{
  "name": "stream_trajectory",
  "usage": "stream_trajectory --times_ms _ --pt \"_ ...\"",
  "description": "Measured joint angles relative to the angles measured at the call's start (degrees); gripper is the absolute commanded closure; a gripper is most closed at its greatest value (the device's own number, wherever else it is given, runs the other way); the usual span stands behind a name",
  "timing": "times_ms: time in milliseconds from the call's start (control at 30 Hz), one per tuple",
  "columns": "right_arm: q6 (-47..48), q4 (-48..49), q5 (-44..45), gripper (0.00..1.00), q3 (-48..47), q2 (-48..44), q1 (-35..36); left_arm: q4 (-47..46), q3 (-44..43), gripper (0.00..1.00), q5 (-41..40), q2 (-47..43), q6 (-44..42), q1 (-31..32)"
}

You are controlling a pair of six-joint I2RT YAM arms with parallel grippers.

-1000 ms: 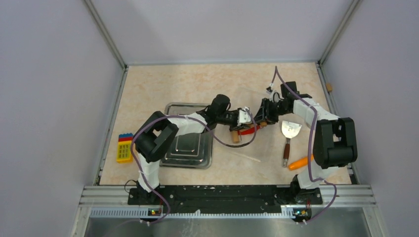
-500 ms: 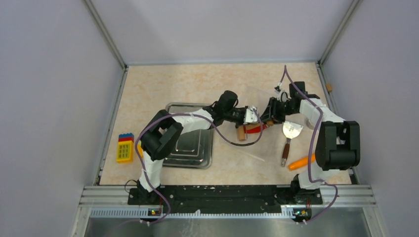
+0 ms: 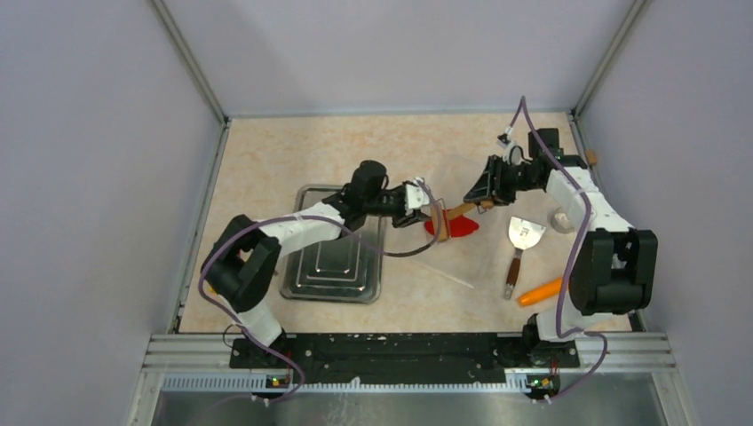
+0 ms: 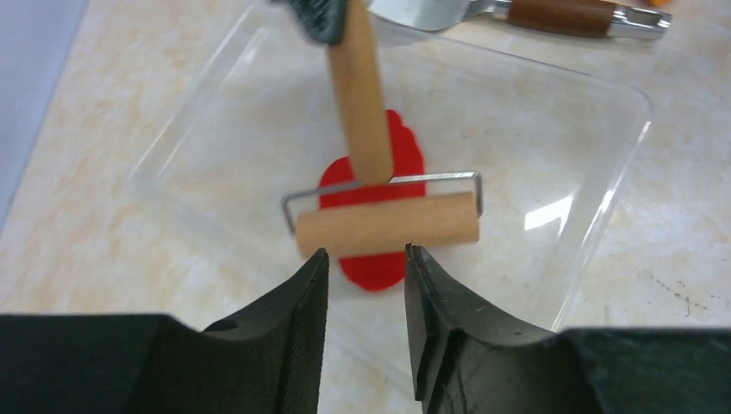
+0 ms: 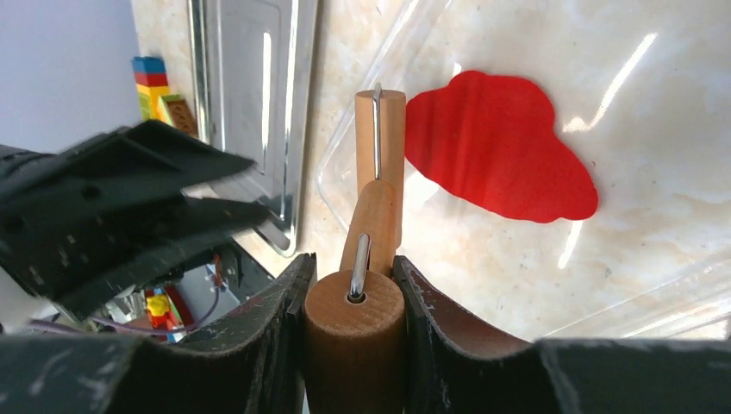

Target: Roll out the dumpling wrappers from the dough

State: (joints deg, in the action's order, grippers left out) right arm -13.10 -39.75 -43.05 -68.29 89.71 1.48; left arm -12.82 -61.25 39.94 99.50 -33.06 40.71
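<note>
Beige marbled surface [image 3: 293, 151]: flattened bright red clay dough [image 3: 453, 227] lies at centre frame on a clear plastic sheet [image 3: 484, 257]. Right gripper [image 5: 353, 272] clamps the small wooden roller [image 5: 379, 138] by its handle. Left gripper [image 4: 366, 260] is narrowly parted and empty.

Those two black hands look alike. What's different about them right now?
The right hand is clamped on the wooden roller; the left hand holds nothing, its jaws apart. The right hand sits right of the red dough, the left hand left of it. Both are black and point at the roller.
</note>
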Motion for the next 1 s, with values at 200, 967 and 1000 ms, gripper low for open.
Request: stream_trajectory --times_ms 200,967,1000 --pt "0.3 -2.9 -1.1 1.00 -4.5 -2.6 -5.5 0.2 1.2 0.56 -5.6 -6.1 7.1 -4.5" --pt "34.3 -5.8 24.5 1.00 -21.7 0.4 -19.2 18.8 -16.4 0.64 -25.3 17.2 41.8 -5.0" --pt "35.9 -5.4 25.6 1.00 -21.6 0.9 -19.2 18.8 -16.4 0.65 -25.4 17.3 42.4 -5.0"
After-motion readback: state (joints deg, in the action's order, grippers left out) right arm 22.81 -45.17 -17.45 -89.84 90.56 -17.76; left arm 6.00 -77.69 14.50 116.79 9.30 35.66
